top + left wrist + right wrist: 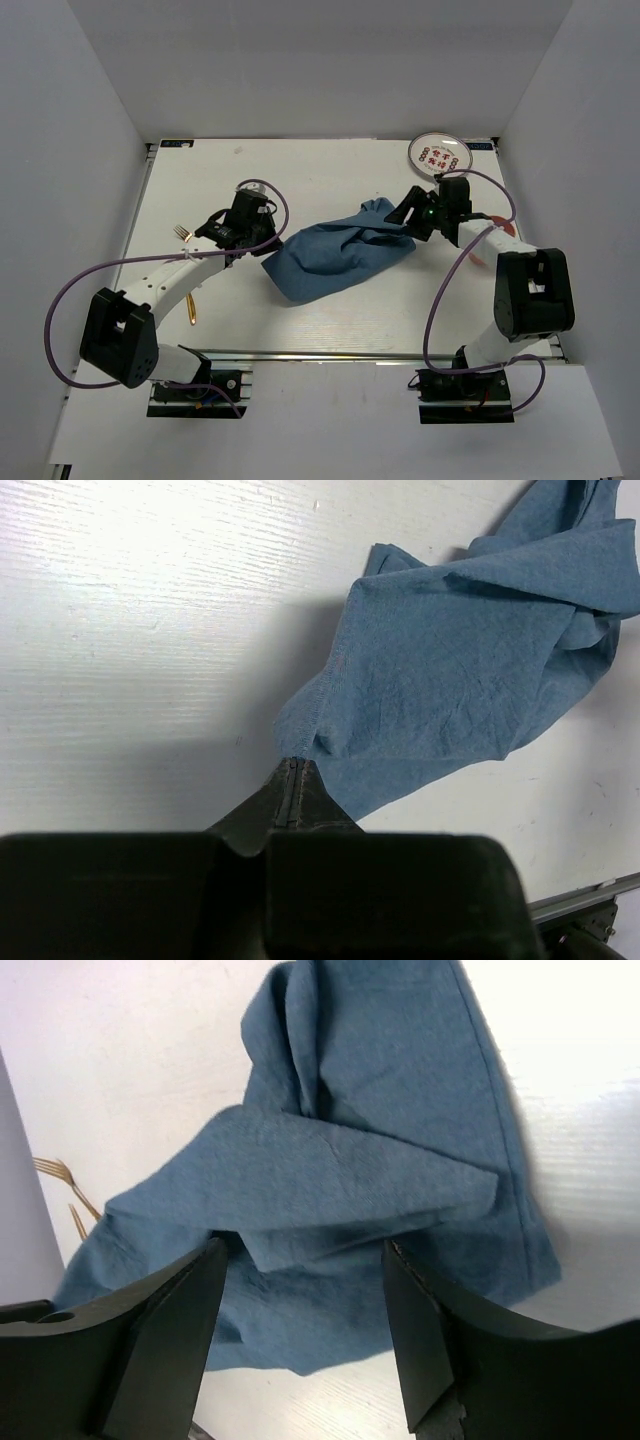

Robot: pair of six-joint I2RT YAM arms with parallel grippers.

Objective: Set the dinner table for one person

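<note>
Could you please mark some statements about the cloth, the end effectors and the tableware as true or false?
The left end effector is shut on a corner of the blue cloth. True.
The right end effector is clamped on the cloth. False: its jaws stand open around a fold.
The cloth lies spread flat. False: it is bunched.
The plate sits near the dinner table's far right corner. True.
A gold fork lies left of the cloth. True.

The blue cloth (330,262) is matt woven fabric, heavily creased. The dinner table (350,175) is matt white with fine ribbed lines, edged by a metal rail (350,354). The fork (181,233) is shiny gold-toned metal.
</note>
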